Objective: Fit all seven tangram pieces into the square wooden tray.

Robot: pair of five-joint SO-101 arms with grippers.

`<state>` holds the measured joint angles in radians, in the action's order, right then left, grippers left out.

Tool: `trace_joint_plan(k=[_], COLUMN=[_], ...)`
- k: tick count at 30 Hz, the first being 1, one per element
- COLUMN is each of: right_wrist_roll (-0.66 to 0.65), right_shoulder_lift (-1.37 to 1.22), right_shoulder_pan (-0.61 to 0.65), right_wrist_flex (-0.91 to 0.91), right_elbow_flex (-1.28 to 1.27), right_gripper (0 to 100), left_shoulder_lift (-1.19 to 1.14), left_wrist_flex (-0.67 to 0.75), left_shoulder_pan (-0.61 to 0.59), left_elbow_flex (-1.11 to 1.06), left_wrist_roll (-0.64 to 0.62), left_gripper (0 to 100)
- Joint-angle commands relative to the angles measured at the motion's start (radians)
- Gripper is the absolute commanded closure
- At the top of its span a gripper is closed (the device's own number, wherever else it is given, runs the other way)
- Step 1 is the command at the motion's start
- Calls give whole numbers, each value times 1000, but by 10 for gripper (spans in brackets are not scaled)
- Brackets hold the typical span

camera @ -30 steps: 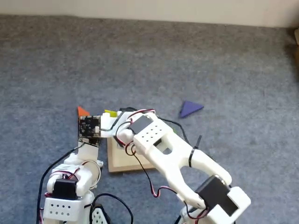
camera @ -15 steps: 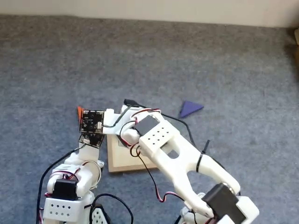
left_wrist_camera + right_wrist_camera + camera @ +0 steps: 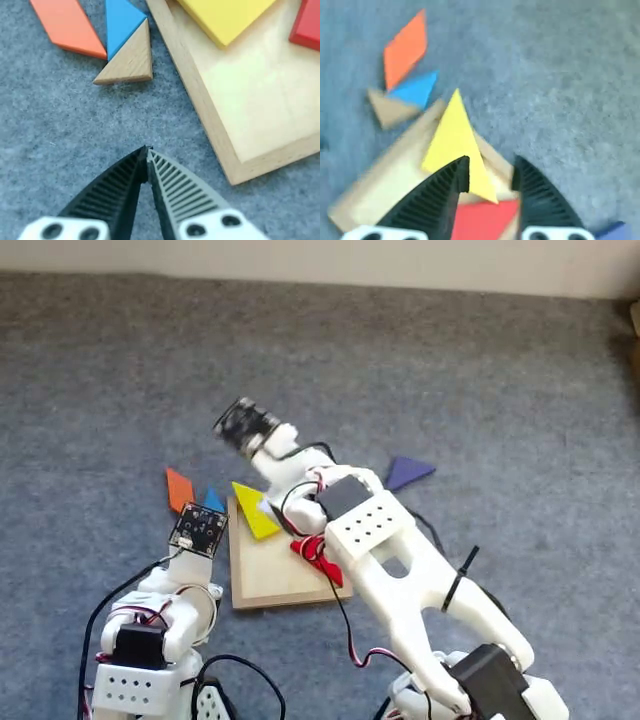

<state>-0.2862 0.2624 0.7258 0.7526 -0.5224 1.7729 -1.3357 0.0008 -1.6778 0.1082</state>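
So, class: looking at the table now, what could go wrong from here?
1. The yellow triangle lies across the rim of the tray, so it may sit tilted and block other pieces.
2. The blue triangle touches the wooden triangle; grasping either could shove the other.

The table (image 3: 450,360) is overlooked from high above; the 7 o'clock corner of the tray (image 3: 265,580) (seen closely, downward) is shared by both wrist views.

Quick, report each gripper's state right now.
Left gripper: shut, holding nothing.
Right gripper: open, empty, above the yellow triangle.
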Motion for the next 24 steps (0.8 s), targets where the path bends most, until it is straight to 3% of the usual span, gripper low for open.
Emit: trace_joint_plan(k=[1,5,11,24], right_wrist_roll=[206,350,393,388], right_shoulder_lift=[50,-27,-209,-272], right_shoulder_pan=[-21,-19,30,73], right_wrist_flex=[-101,-219,-381,-311], right_elbow_flex=[15,-50,-61,-119], right_gripper=[902,902,902,902], left_shoulder_lift=[58,58,58,58], left_wrist_flex=[-12,-12,-12,-12], left_shoulder_pan=[-7,-7,-7,-7], left_elbow_flex=[-18,-18,-18,-18], left_wrist_roll=[-6,-6,-6,-6], left_gripper=[993,993,993,993])
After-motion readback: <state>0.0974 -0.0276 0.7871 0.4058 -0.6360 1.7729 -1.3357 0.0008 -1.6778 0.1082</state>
